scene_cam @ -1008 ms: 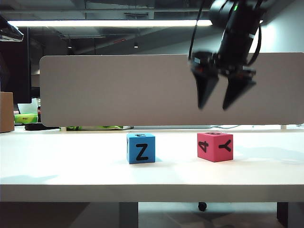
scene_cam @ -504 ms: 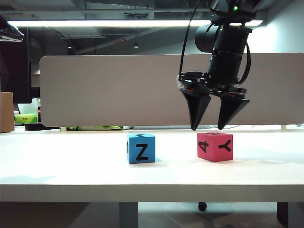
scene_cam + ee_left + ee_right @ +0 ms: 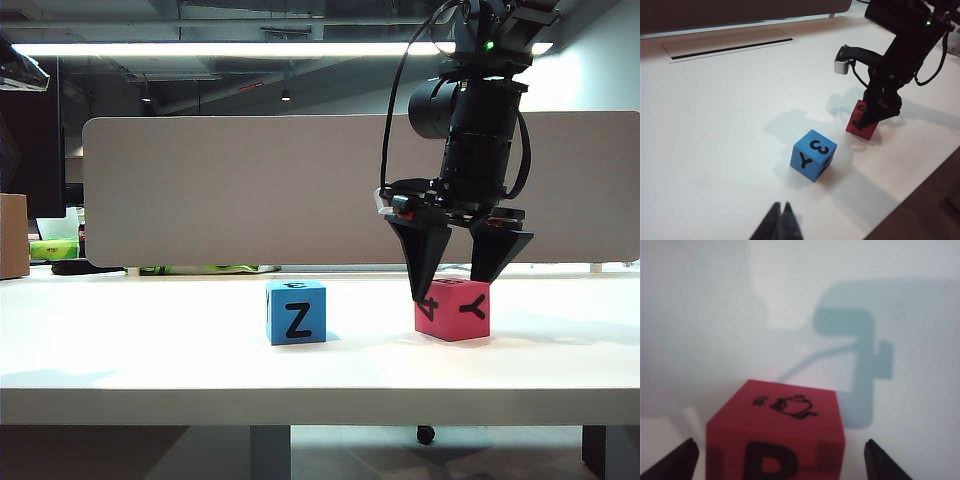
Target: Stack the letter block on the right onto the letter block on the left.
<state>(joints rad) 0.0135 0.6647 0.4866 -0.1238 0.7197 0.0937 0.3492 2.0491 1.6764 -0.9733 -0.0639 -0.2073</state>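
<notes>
Right claw (image 3: pixel 452 286) was spread wide and poised over the red letter block (image 3: pixel 453 309), one finger on either side of it and neither closed in; the wrist view showed both fingertips (image 3: pixel 675 462) clear of the block's sides. No grasp yet. Red block (image 3: pixel 776 435) sat flat on the white table (image 3: pixel 150 350), on the right, upper faces showing.

Blue letter block (image 3: pixel 296 312) stood on the table to the left of the red one, well apart from it, nothing on top. In the left wrist view its upper face (image 3: pixel 813 154) was bare.

Left claw (image 3: pixel 779 226) hung back near the table edge on the near side of the blue block, well short of it, fingers pressed together and holding nothing.

Progress: early. Approach to the pick appeared essentially complete; block bracketed, not gripped. Remaining, by my reading: close on the red block, lift, carry it left over the blue block, set it squarely on top, release. Stack itself not started.
</notes>
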